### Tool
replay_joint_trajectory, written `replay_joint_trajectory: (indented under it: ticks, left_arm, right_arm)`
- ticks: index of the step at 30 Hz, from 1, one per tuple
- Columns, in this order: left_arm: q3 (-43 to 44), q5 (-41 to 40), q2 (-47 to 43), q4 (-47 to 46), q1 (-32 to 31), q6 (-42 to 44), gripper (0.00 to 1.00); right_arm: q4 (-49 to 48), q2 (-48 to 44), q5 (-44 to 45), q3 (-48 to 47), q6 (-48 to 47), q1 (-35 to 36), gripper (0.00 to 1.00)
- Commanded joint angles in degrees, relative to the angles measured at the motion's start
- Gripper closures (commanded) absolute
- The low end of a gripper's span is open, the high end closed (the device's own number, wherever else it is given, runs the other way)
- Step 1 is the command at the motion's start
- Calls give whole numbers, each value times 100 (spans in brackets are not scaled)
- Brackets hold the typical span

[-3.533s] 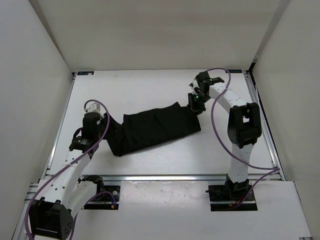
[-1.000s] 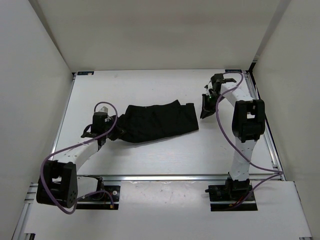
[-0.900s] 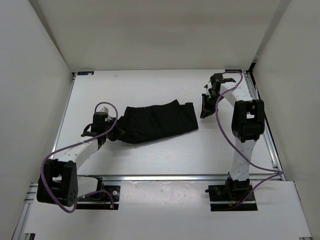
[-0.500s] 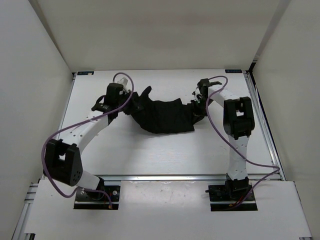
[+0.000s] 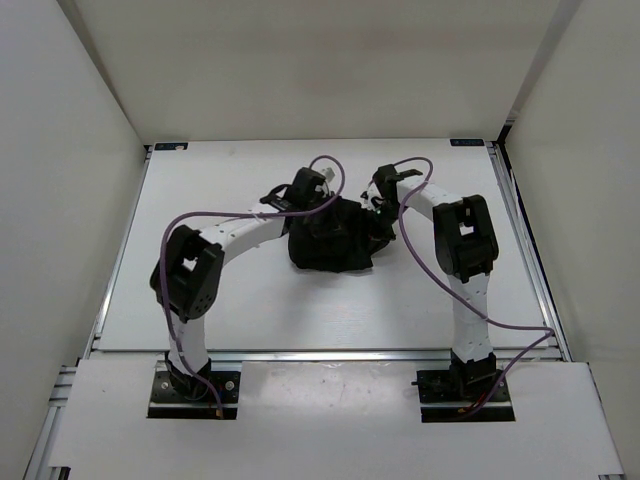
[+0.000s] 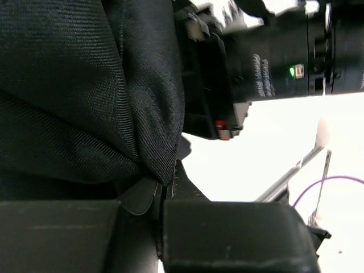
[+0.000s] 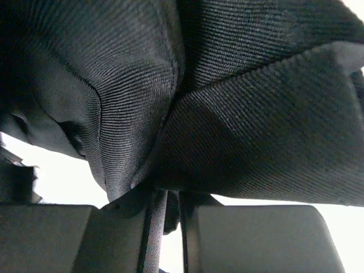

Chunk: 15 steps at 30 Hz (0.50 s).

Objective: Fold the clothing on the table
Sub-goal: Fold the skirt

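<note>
The clothing point(image 5: 330, 245) is a black garment, doubled over into a compact heap at the middle of the white table point(image 5: 200, 190). My left gripper point(image 5: 320, 210) sits at the heap's upper left and is shut on a fold of fabric. The left wrist view shows that cloth point(image 6: 85, 85) pinched between the closed jaws of the left gripper point(image 6: 164, 196). My right gripper point(image 5: 373, 220) is at the heap's upper right, close to the left one. Seen from the right wrist, the ribbed fabric point(image 7: 244, 114) hangs over the right gripper point(image 7: 170, 205), with a strip of it caught between the fingers.
Both arms arch inward over the table, their purple cables point(image 5: 210, 215) looping above them. The right arm's wrist body with a green light point(image 6: 273, 57) shows close by in the left wrist view. White walls enclose the table, and an aluminium rail point(image 5: 330, 354) runs along its near edge.
The left arm has swept right across the table, carrying the clothing's left end over onto the right part. The garment went from a long strip to a short heap. The right gripper shifted slightly left.
</note>
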<state>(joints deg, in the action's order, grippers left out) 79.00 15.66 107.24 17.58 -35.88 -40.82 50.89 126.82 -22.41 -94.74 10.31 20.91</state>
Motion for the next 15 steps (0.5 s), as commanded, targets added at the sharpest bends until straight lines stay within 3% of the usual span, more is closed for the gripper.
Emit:
replay_joint_trajectory:
  ticks: [1,12,13,14,15]
  left_arm:
    - [606,367,103,-18,-314,-119,100]
    - [1073,482,691,42,-692,-251,100]
    - [1160,482,754,69,-684,-251,92]
    - [1214,491,807,26,-666,-234,77]
    - [1188,447,807,-87,-675,-277,70]
  right_arm:
    - [-168,-26,9,87,33,18,83]
    - [-194,-17,-26,105,77,-139,83]
    - [-194,-70,-9,157,86,-183,83]
    - [-194,-131,70,140,112,-218,83]
    - [-220,-158,79,183,121,-262,83]
